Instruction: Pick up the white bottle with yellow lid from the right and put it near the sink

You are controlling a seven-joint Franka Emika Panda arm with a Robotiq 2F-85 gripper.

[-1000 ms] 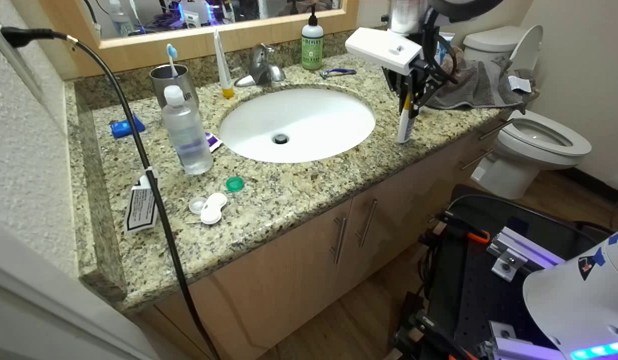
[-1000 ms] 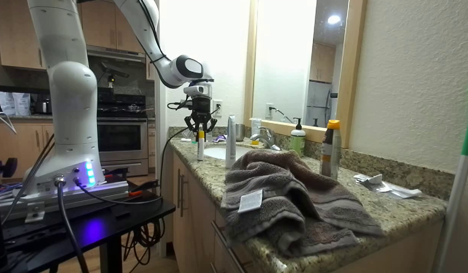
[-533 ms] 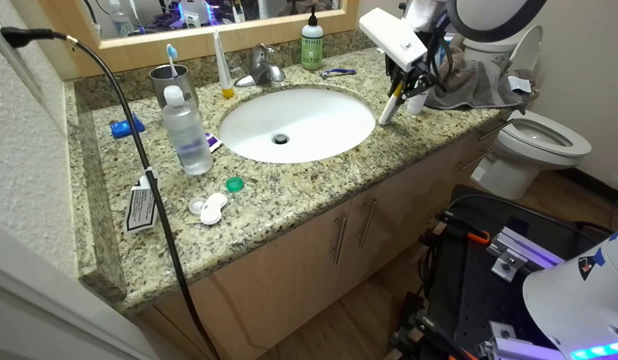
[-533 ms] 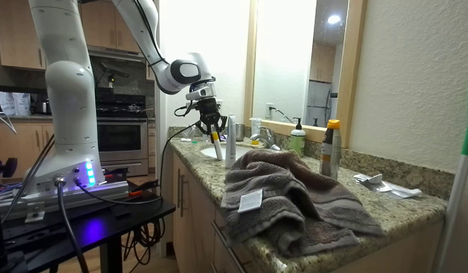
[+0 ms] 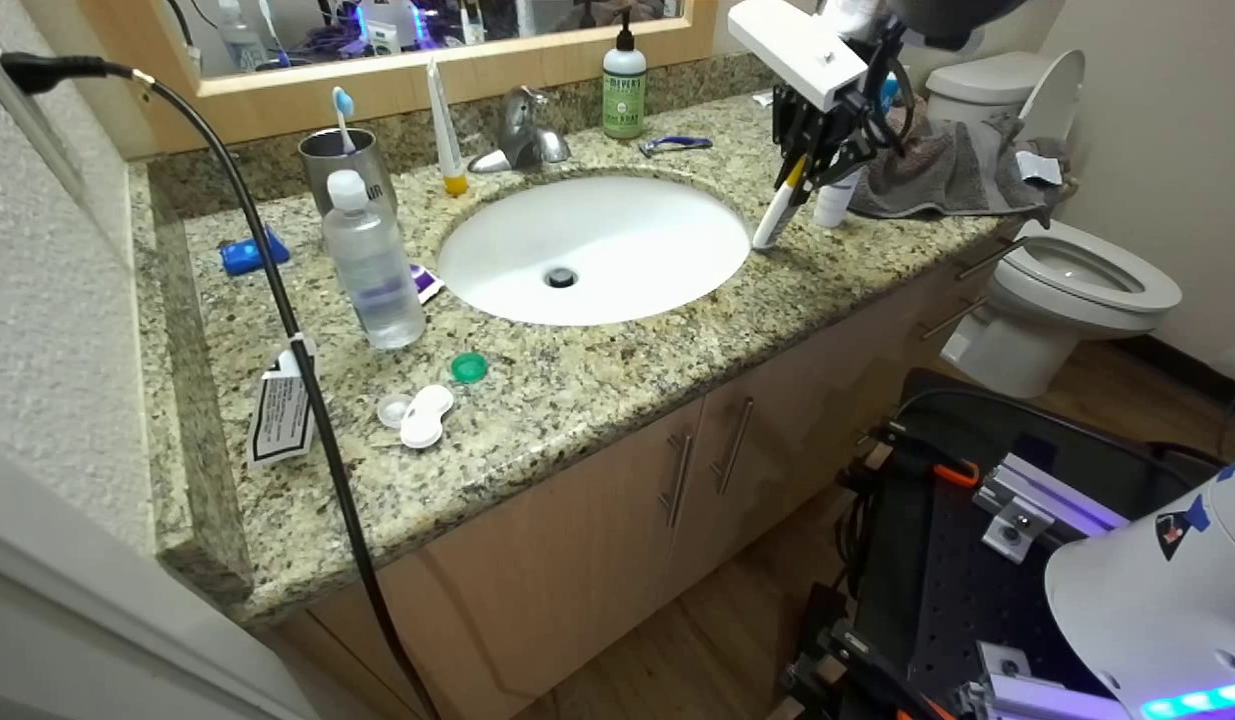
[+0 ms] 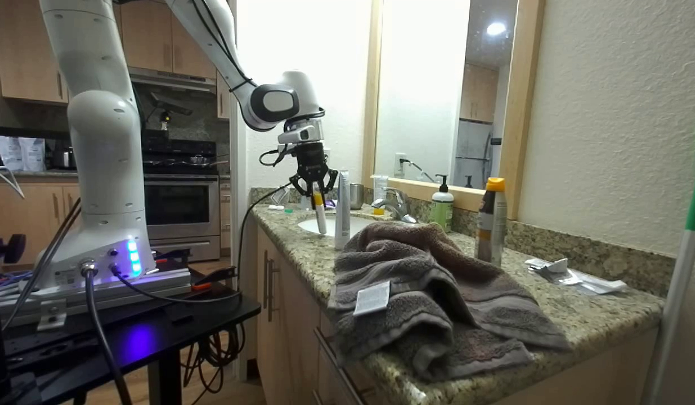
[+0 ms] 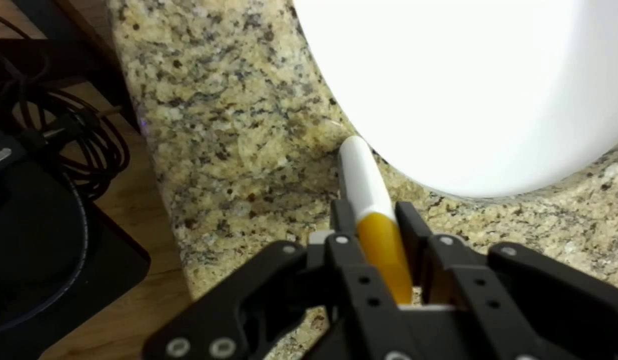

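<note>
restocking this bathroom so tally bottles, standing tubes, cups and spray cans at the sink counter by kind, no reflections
Bottles: 3 (white bottle with yellow lid, clear bottle, soap bottle)
Standing tubes: 2 (yellow-capped tube, tube by the towel)
Cups: 1 (metal cup)
Spray cans: 1 (orange-capped can)
Total: 7

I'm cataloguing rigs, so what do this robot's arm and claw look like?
White, rounded arm with black cables strapped along it; its base carries blue lights and stickers. A white camera box is mounted by the claw, which is black and angular, with silvery screws.
</note>
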